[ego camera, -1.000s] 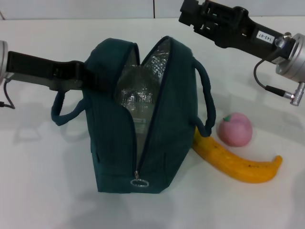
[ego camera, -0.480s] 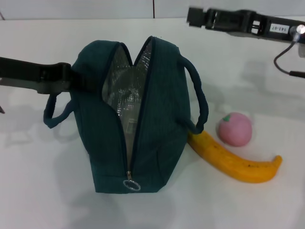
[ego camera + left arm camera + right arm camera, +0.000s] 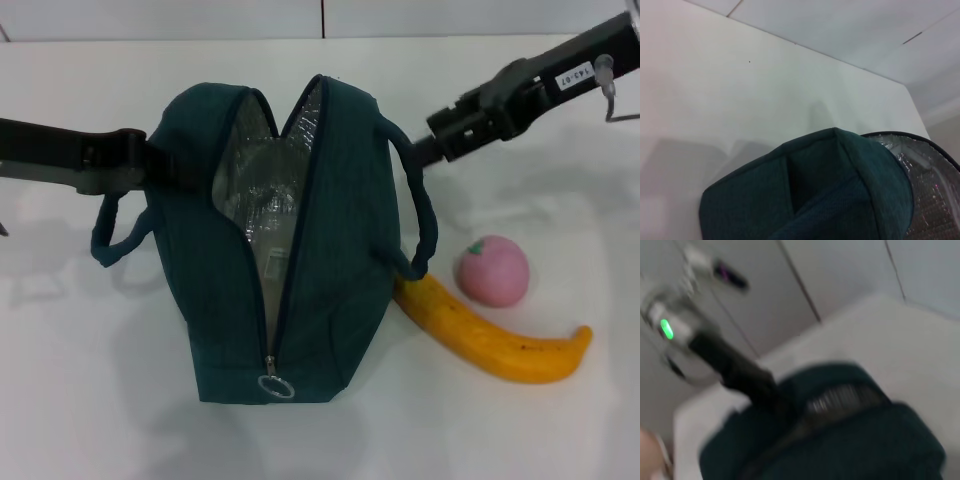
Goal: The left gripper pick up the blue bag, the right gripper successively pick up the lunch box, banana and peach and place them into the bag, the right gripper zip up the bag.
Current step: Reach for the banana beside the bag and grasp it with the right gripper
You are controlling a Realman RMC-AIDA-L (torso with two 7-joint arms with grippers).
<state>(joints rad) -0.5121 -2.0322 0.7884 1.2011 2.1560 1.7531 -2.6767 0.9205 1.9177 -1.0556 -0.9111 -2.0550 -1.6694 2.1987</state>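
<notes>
The left gripper [image 3: 165,165] reaches in from the left edge of the head view and meets the left wall of the bag [image 3: 340,290] near its top; the fingers, hard to make out against the dark fabric, clamp the wall. The arm behind it is cut off by the frame edge. The bag stands upright on the white table [image 3: 90,400], unzipped, with the zipper pull [image 3: 276,386] resting at the near bottom end of the opening. Silver lining [image 3: 250,200] shows inside (a pale shape lies lower in the gap, too dim to identify). A looped handle [image 3: 112,235] hangs on the left side, and a second handle [image 3: 420,205] hangs on the right.

The right gripper [image 3: 435,140] enters from the far right and ends just beside the top of the right handle; its fingertips sit behind the strap, so their state cannot be told. A banana [image 3: 495,338] lies on the table at the right, its left end hidden behind the bag. A peach [image 3: 492,271] sits just beyond the banana, close to it.

The left wrist view shows only the bag's top corner [image 3: 830,190], a strip of lining and bare table. The right wrist view is blurred; it shows the bag [image 3: 865,445] from the opposite side and the left arm [image 3: 735,367] reaching into it.
</notes>
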